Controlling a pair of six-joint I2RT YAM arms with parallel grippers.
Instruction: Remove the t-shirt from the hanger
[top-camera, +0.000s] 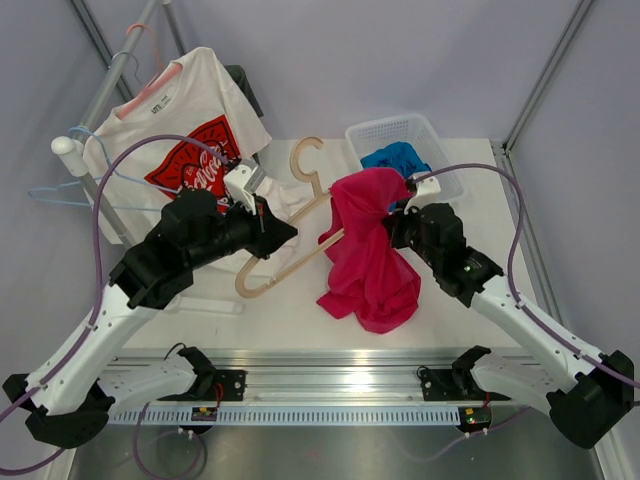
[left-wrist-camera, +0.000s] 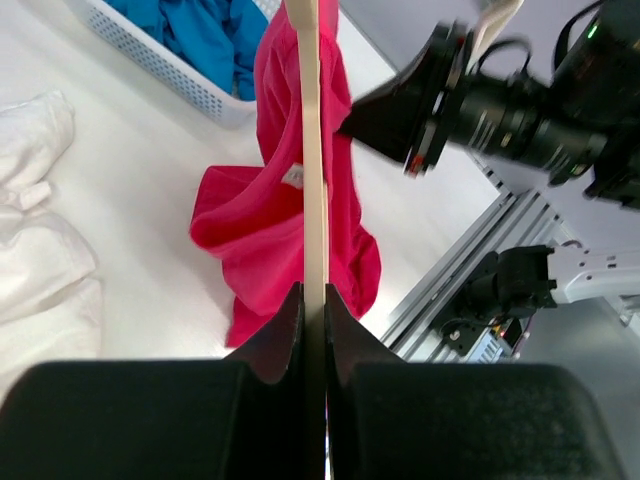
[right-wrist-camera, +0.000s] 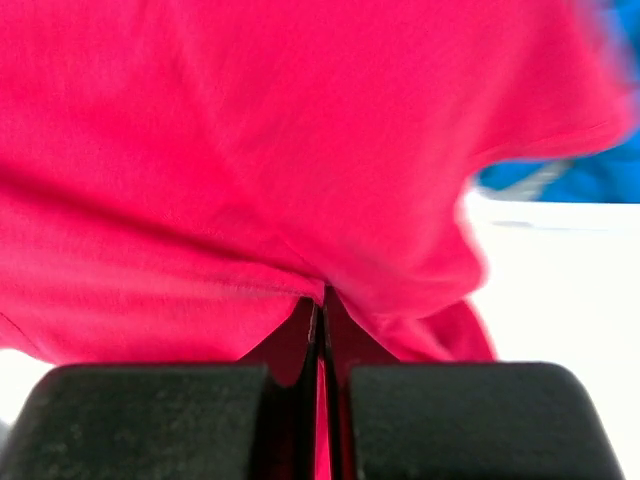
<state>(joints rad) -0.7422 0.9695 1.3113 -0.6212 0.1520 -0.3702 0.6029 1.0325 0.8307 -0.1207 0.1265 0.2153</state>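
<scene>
On your left, the left gripper is pinched hard onto the hanger, both fingers flat against the beige wood with no gap showing. From that grip the hanger's long axis runs away from the claw, up and to the right in the top view. Its near end is bare and its far end is buried in the t-shirt.

So the cloth lies straight out along the wood from your left claw, bunched over the far end. Its lower part is slumped on the table. The hook points toward the back, clear of the cloth.

Your right arm is the nearer one to the shirt. The right gripper has its fingers drawn together on a fold of the magenta cloth, with only a sliver between them. I can't tell whether it has also caught wood underneath.

Your pull should probably run along the hanger's axis, off its far end to the right, not across it. Further right and toward the back, the white basket with the blue cloth sits close behind the shirt. There is more open tabletop toward the near right, short of the metal rail. Keep the hanger end from snagging inside the cloth
</scene>
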